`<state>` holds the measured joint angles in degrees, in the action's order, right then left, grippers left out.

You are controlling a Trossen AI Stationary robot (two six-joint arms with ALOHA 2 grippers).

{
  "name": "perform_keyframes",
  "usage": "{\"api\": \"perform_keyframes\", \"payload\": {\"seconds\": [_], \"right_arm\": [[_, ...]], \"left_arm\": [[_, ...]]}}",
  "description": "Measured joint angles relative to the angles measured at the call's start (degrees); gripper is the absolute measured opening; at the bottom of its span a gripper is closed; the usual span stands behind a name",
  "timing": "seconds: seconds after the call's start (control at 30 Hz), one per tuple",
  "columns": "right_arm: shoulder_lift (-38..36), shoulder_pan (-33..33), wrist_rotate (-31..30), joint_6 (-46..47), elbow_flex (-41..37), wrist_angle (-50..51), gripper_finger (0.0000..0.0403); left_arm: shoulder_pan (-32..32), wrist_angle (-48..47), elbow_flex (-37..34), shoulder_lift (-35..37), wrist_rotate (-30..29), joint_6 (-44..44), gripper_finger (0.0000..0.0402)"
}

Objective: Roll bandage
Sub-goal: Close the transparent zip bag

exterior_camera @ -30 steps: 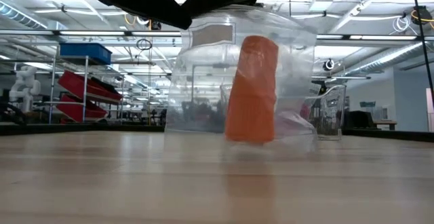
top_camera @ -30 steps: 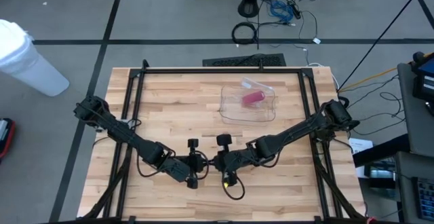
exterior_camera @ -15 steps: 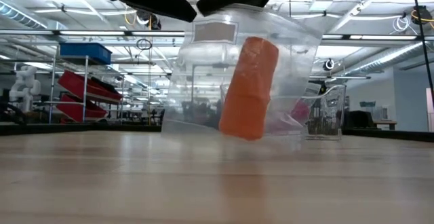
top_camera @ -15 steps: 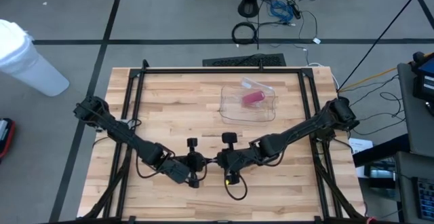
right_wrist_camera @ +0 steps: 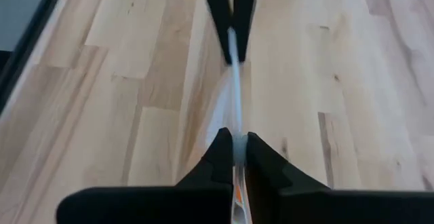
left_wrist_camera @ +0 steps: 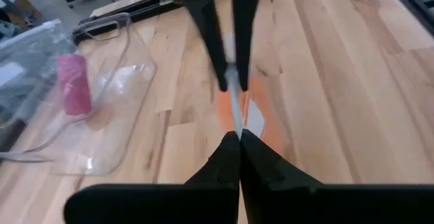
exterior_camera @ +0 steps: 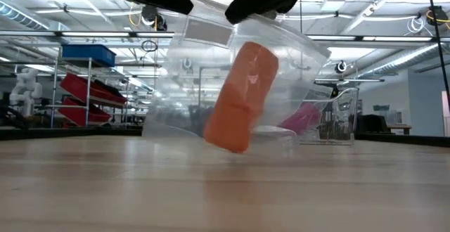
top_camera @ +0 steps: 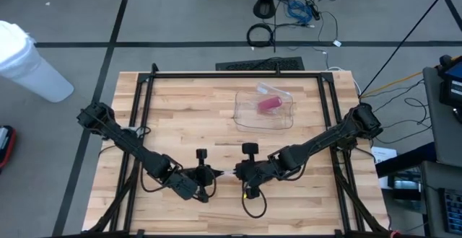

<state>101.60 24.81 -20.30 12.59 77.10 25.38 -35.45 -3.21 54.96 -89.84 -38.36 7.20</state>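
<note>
Both arms meet near the front edge of the worktop [top_camera: 180,101], holding a clear plastic bag [exterior_camera: 176,84] up between them. The left gripper [left_wrist_camera: 234,137] has its fingers closed tight on the bag's top edge, and the right gripper [right_wrist_camera: 234,142] pinches the same edge from the other side. Inside hangs an orange bandage roll [exterior_camera: 241,95], long way up and leaning. A white label [exterior_camera: 206,30] on the bag can't be read. Behind them lies a clear container [top_camera: 264,109] with a pink roll [top_camera: 268,104].

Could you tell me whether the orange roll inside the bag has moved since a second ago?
Yes. In the low view the orange roll has tilted and drifted left, away from the clear container behind.
</note>
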Motion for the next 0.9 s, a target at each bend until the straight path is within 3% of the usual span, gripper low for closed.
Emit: {"api": "perform_keyframes", "payload": {"seconds": [0.23, 0.37, 0.63, 0.73, 0.9], "right_arm": [[0.0, 1.2, -2.6, 3.2, -0.6, 9.1, 0.0002], [-2.0, 2.3, -8.3, 6.3, -0.3, 12.8, 0.0002], [-3.9, 2.7, -7.9, 2.4, -0.2, 7.0, 0.0002], [-3.9, 2.7, -7.9, 1.7, -0.2, 5.7, 0.0002], [-3.9, 2.7, -7.9, 1.5, -0.2, 5.6, 0.0002]], "left_arm": [[-1.9, -6.7, -0.1, 5.1, -4.2, 2.9, 0.0], [-2.1, -10.9, -0.1, 6.6, -7.4, 5.9, 0.0], [-0.1, -2.3, -0.1, 4.6, -5.2, 5.4, 0.0002], [0.8, 1.5, -0.1, 3.4, -4.1, 2.3, 0.0027], [3.0, 3.5, -0.1, 1.9, 1.7, -0.2, 0.0107]]}}
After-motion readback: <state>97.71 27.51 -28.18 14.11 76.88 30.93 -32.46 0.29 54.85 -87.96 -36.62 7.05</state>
